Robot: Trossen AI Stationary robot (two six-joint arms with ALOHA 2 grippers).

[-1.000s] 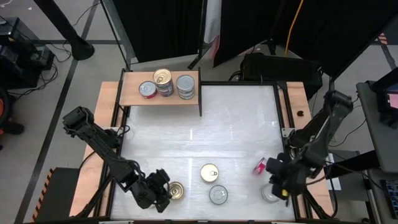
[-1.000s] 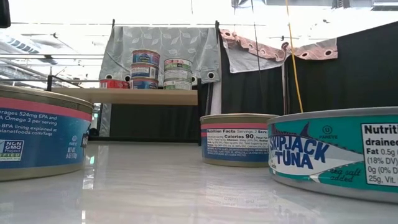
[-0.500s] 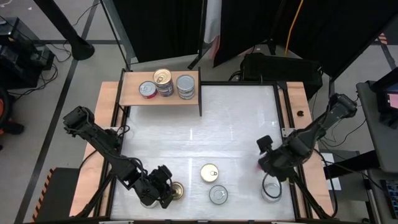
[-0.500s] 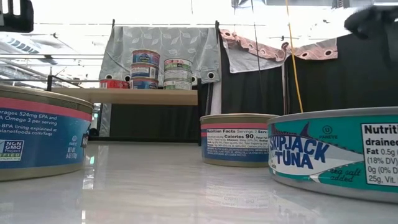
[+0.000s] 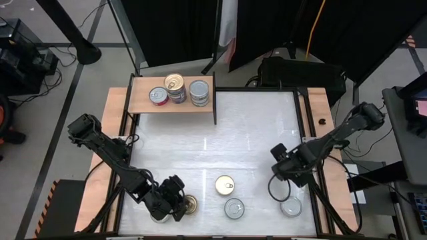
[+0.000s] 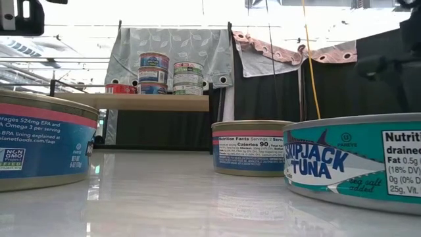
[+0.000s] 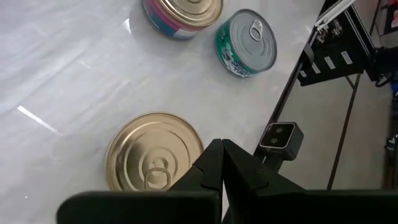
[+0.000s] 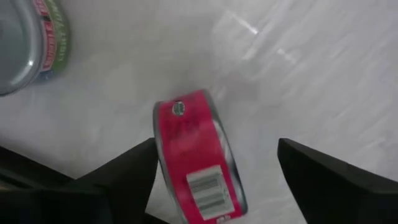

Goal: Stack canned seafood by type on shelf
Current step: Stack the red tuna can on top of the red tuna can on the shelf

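Note:
The shelf (image 5: 173,105) at the table's far left carries a red-lidded can (image 5: 157,96) and two stacks, gold-topped (image 5: 175,85) and silver-topped (image 5: 199,92). On the table stand a gold-lidded can (image 5: 225,185), a teal tuna can (image 5: 234,209), another gold-lidded can (image 7: 154,155) and a silver can (image 5: 291,207). A red can (image 8: 193,155) lies on its curved side. My right gripper (image 8: 216,146) points down over it, open, a finger on each side. My left gripper (image 7: 221,152) is shut, just beside the near-left gold can. My right gripper's fingers stand to either side of the red can's two flat ends. One finger (image 8: 134,165) shows right against the can's end, and I cannot tell whether it touches. The can lies on the table.
Wooden strips (image 5: 115,127) run along the table's left and right sides. The table's middle and far right (image 5: 260,127) hold nothing. In the low view the blue-and-pink can (image 6: 39,141) and the tuna can (image 6: 355,161) fill the foreground.
My right gripper has gone from the table's near right corner toward the far side and down, rolled about its own axis, and opened. It now covers the red can in the high view. The cans have stayed in place.

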